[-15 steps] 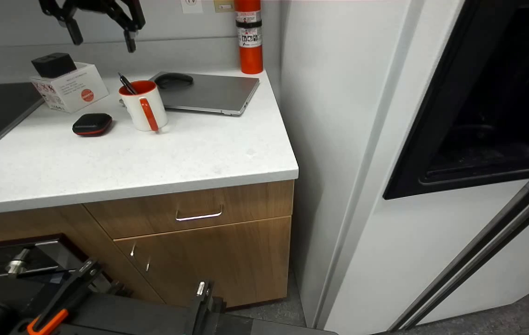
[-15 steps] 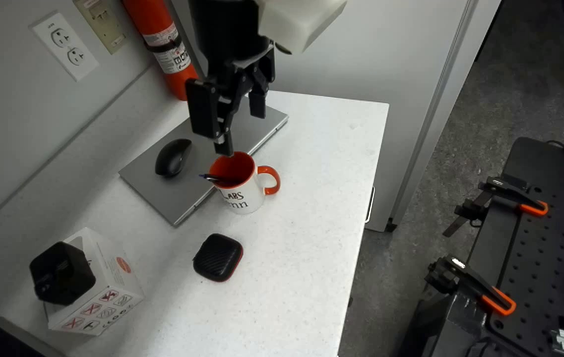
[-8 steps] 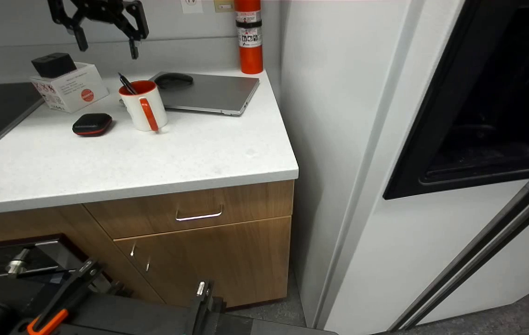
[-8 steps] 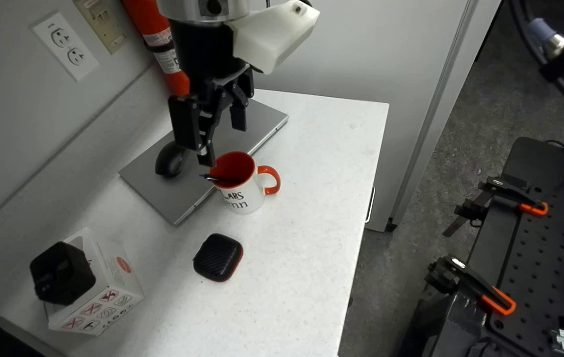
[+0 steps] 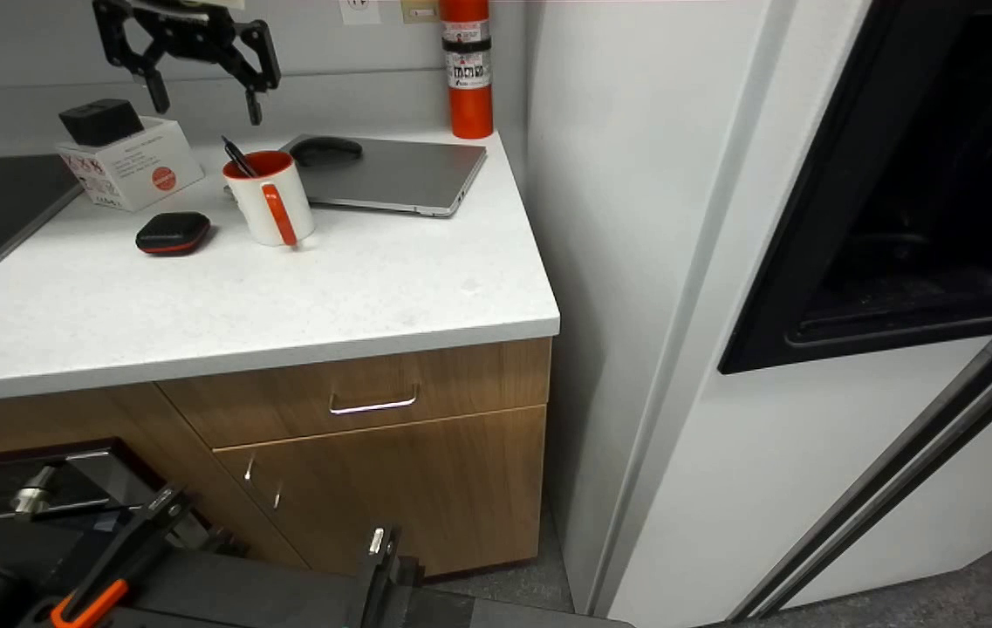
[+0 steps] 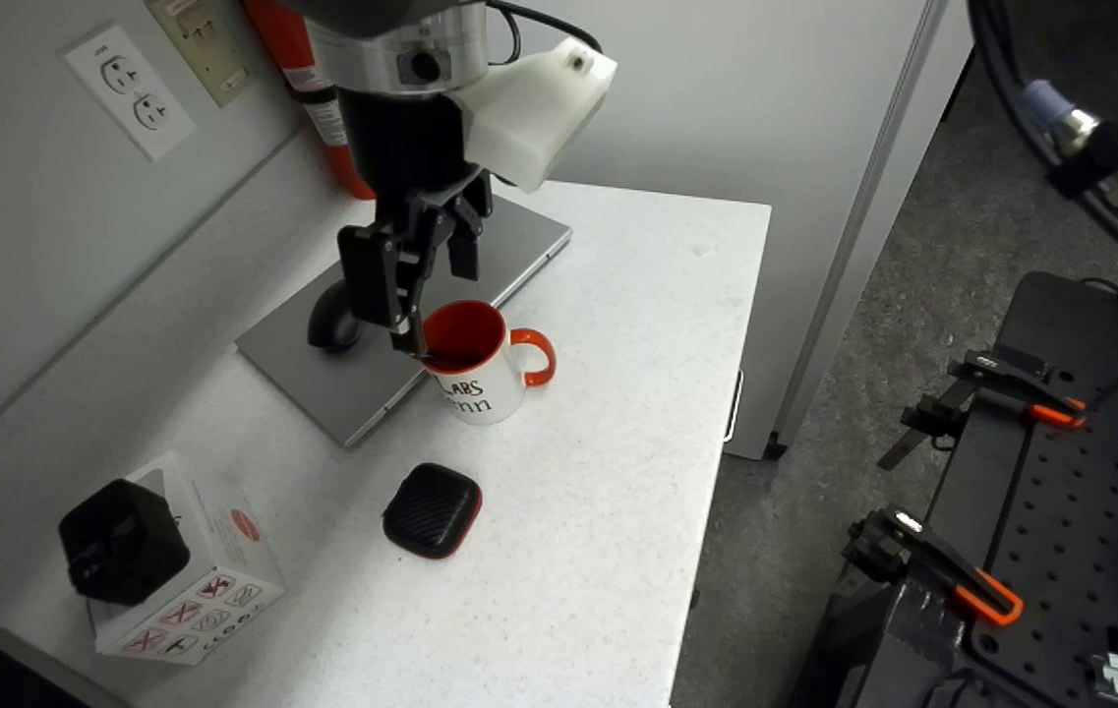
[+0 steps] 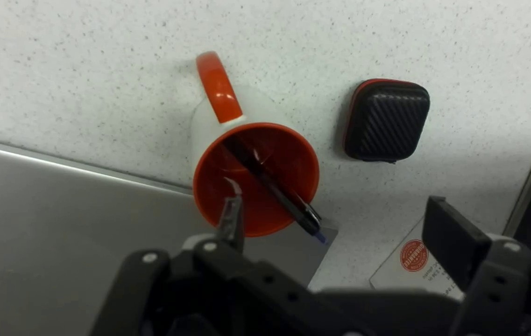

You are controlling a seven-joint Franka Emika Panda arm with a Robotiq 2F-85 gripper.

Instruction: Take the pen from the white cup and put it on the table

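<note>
The white cup (image 5: pixel 273 209) with a red rim and handle stands upright on the white table (image 5: pixel 373 288). It also shows in an exterior view (image 6: pixel 482 393) and in the wrist view (image 7: pixel 204 128). The dark pen (image 5: pixel 236 155) leans in the cup, its blue-tipped end sticking out past the rim; the wrist view shows it lengthwise (image 7: pixel 277 190). My gripper (image 5: pixel 208 112) is open and empty above the cup. In an exterior view one fingertip of the gripper (image 6: pixel 437 310) covers the pen's end. In the wrist view the pen's end lies between the spread fingers (image 7: pixel 334 205), nearer the left one.
A grey laptop (image 5: pixel 408 170) with a black mouse (image 6: pixel 334 317) lies behind the cup. A black case (image 7: pixel 386 121) lies beside the cup. A white box (image 5: pixel 142 161) with a black block (image 5: pixel 100 122) on it stands nearby. A fire extinguisher (image 5: pixel 468 78) stands at the wall.
My gripper has come down closer to the cup and shifted over the pen's side, still open. The cup and pen have not moved.
</note>
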